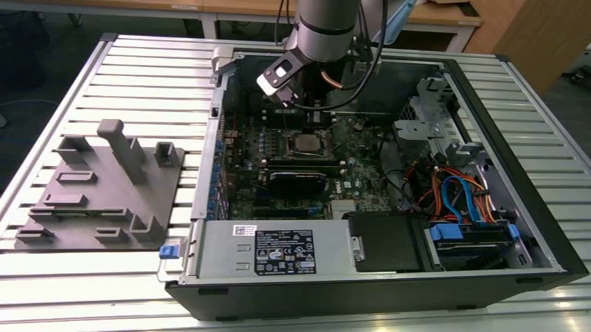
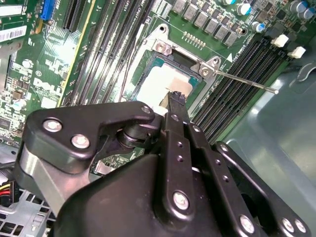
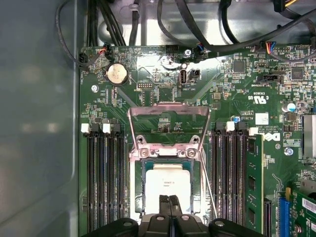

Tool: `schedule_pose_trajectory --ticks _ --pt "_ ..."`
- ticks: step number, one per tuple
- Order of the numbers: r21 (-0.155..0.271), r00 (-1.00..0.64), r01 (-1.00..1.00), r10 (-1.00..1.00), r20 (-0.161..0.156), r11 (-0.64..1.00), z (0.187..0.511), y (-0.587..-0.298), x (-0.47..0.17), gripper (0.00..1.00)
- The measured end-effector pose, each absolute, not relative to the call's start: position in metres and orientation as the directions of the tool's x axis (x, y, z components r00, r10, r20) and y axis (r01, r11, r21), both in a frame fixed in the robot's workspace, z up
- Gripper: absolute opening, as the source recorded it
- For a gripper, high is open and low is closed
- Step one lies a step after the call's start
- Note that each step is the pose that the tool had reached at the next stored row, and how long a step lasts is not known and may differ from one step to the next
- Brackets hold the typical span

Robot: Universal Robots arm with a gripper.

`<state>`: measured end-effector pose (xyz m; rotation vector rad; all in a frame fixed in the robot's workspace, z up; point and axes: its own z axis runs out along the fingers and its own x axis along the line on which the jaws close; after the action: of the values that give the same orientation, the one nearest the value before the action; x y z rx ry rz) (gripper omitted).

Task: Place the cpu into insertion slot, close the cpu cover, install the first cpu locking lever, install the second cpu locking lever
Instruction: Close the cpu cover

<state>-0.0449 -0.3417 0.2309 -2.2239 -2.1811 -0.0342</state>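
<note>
The cpu (image 3: 168, 182) lies flat in the insertion slot (image 3: 137, 187), its silver-grey top facing up; it also shows in the second wrist view (image 2: 160, 84). The cpu cover (image 3: 168, 109) stands swung open beyond the slot, and the green board shows through its window. A thin locking lever (image 2: 245, 81) sticks out free beside the slot, seen as a wire (image 3: 210, 187) in the first wrist view. My gripper (image 3: 169, 200) hovers over the cpu's near edge, fingers shut together with nothing between them. In the exterior view the arm (image 1: 323, 34) reaches down over the socket (image 1: 305, 143).
Black memory slots (image 3: 103, 182) flank the socket on both sides. Cables (image 3: 197, 29) run along the case wall past the board's edge. A drive cage with blue and orange wires (image 1: 457, 200) fills the exterior view's right. A grey fixture plate (image 1: 102, 187) sits outside the case.
</note>
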Motion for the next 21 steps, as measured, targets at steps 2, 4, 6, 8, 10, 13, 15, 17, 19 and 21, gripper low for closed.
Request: schedule_pose_trajectory --ticks 2,4,6,8,10,13,15,17,19,21 --pt "-0.002 0.004 1.000 0.999 0.035 -0.003 0.231 -0.342 -0.045 0.11" --pt "-0.002 -0.011 1.000 0.999 0.034 0.011 0.231 -0.342 -0.045 0.11" --pt "-0.002 -0.011 1.000 0.999 0.034 0.011 0.232 -0.342 -0.045 0.11" --pt "-0.002 -0.011 1.000 0.999 0.034 0.011 0.234 -0.342 -0.045 0.11" --pt "-0.002 -0.011 1.000 0.999 0.034 0.011 0.238 -0.342 -0.045 0.11" --pt "-0.002 -0.011 1.000 0.999 0.034 0.011 0.244 -0.342 -0.045 0.11" --pt "-0.002 -0.011 1.000 0.999 0.034 0.011 0.248 -0.342 -0.045 0.11" --pt "-0.002 -0.011 1.000 0.999 0.033 0.011 0.252 -0.342 -0.045 0.11" --pt "-0.002 -0.011 1.000 0.999 0.033 0.011 0.254 -0.342 -0.045 0.11" --pt "-0.002 -0.011 1.000 0.999 0.033 0.011 0.258 -0.342 -0.045 0.11"
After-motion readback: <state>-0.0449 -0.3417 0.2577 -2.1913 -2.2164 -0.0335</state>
